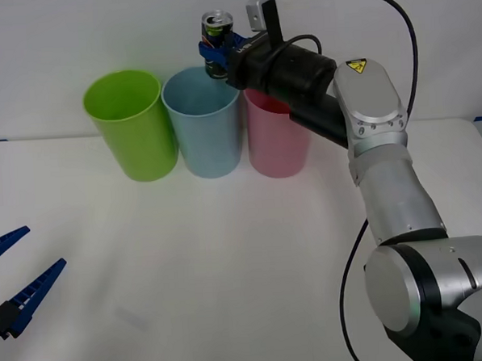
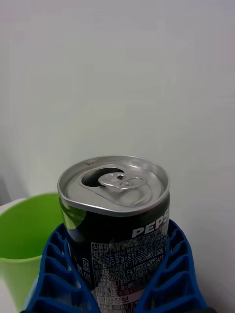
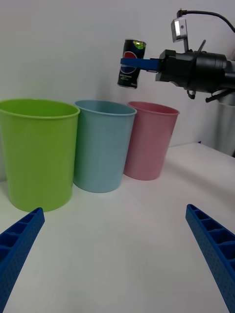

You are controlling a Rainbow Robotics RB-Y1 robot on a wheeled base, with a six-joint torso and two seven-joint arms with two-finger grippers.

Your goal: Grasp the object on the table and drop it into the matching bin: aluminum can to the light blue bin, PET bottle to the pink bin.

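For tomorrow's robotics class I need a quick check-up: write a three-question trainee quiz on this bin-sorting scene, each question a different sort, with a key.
1. True or false: the right gripper holds the small dark aluminum drink can.
2. The can hangs above which bin? A. the tall lime green plastic bin B. the tall light blue plastic bin C. the tall pale pink plastic bin
3. Fill in: the left gripper, well above the white table, is ____.

Key: 1 true; 2 B; 3 open.
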